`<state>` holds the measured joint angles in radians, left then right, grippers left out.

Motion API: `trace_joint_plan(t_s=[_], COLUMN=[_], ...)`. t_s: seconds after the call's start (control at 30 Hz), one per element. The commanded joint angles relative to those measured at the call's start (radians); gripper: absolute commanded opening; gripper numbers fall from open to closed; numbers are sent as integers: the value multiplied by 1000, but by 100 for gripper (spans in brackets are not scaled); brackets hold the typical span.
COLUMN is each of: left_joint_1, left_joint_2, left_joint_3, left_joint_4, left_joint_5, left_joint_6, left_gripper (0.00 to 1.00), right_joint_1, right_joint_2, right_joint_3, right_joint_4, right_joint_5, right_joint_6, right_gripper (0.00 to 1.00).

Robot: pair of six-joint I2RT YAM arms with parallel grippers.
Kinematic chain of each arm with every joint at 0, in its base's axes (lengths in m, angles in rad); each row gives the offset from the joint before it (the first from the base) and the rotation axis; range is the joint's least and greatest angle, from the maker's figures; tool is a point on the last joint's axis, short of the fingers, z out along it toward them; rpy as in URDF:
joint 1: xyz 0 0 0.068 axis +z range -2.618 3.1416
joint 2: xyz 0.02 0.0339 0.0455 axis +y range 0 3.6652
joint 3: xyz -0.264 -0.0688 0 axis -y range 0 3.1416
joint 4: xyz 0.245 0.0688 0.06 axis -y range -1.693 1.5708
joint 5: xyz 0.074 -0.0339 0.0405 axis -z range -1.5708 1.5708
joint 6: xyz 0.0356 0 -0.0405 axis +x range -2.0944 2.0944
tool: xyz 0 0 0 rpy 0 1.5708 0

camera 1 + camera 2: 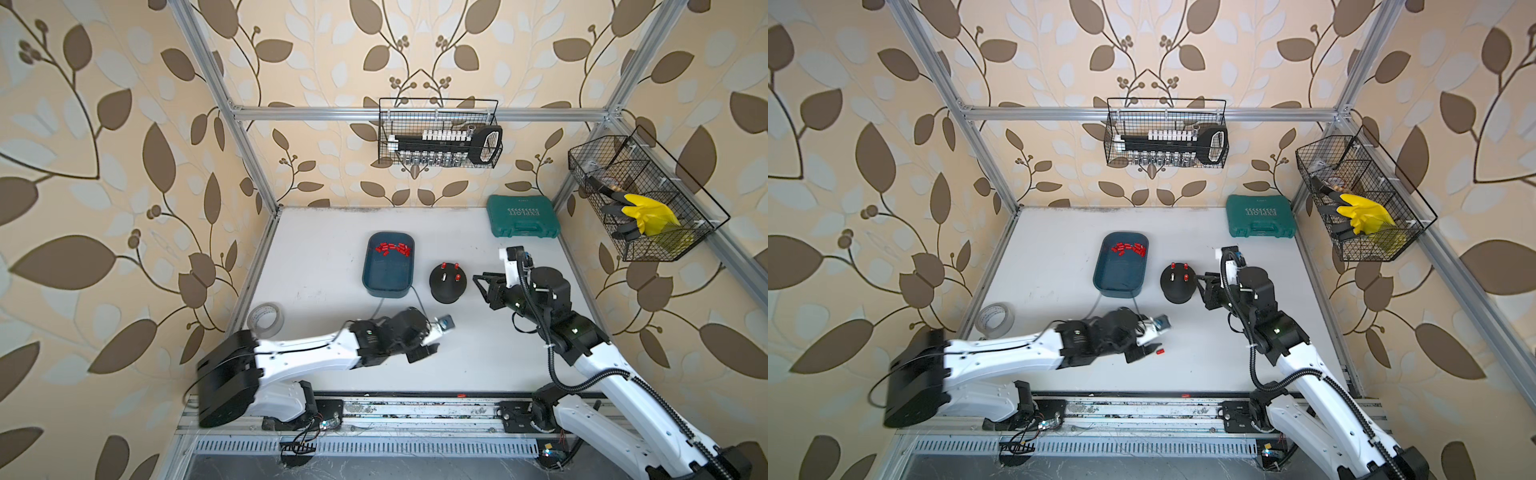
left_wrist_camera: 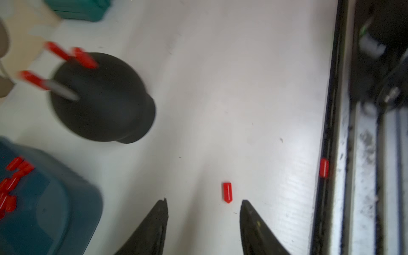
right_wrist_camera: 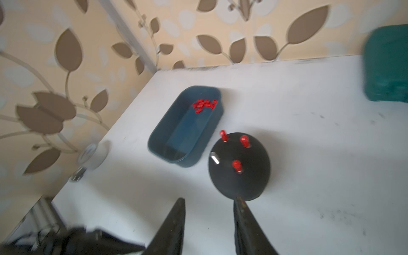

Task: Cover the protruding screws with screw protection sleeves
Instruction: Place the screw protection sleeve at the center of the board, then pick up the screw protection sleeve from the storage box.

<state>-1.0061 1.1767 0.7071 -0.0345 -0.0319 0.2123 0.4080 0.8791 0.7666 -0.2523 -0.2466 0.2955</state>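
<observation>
Because one thin silver metal screw (image 3: 215, 159) stands bare on the black round dome-shaped base (image 3: 249, 181) while three others wear red plastic sleeves (image 3: 244, 140), the step in hand reads as fetching one more cap. The dome sits mid-surface, just beside the dark blue rectangular plastic tray (image 3: 183, 132) holding the stock of sleeves (image 3: 204, 104).

Candidate: a loose red sleeve (image 2: 227, 192) lying flat on the white surface (image 2: 220, 88), just ahead of the left pincer (image 2: 203, 201) and nearer one finger than the other.

Left pincer: jaws partly apart, nothing between them.
Right pincer (image 3: 209, 199): jaws apart, empty, held well above and away from the dome, not touching it.

Judgement: centre the left jaws over the sleeve and close lightly across its width, or it may squirt away. Keep its open end free for the screw. The right pincer could steady the dome. A second stray sleeve (image 2: 323, 167) lies at the surface edge; leave it.
</observation>
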Motion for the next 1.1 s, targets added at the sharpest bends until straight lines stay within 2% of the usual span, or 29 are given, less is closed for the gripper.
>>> trace_joint_plan(t_s=[0.0, 0.07, 0.13, 0.2, 0.27, 0.33, 0.4, 0.53, 0.77, 1.07], left_joint_1=[249, 406, 521, 604, 693, 729, 735, 735, 735, 735], left_joint_2=[-258, -376, -433, -438, -407, -380, -357, -372, -451, -431], left_joint_3=[-120, -182, -206, -202, -207, -200, -204, -243, -286, -329], left_joint_4=[87, 33, -37, -129, -138, -163, -153, -144, -156, -103], left_joint_5=[58, 60, 146, 160, 294, 349, 403, 416, 398, 400], left_joint_6=[-342, -528, -611, -696, -740, -783, -767, -748, -729, -714], left_gripper=[60, 63, 64, 62, 62, 62, 63, 63, 63, 64], right_joint_1=[143, 345, 510, 543, 552, 545, 536, 534, 535, 530], right_joint_2=[127, 240, 371, 489, 612, 690, 743, 821, 864, 860], right_joint_3=[178, 314, 438, 515, 541, 527, 510, 512, 410, 293], right_joint_4=[-232, -438, -621, -725, -804, -816, -796, -734, -644, -464], right_joint_5=[-287, -165, 5, 112, 177, 215, 222, 136, 143, 201], right_joint_6=[-236, -411, -545, -624, -740, -809, -861, -901, -933, -992], right_gripper=[40, 43, 44, 44, 44, 42, 43, 43, 43, 42])
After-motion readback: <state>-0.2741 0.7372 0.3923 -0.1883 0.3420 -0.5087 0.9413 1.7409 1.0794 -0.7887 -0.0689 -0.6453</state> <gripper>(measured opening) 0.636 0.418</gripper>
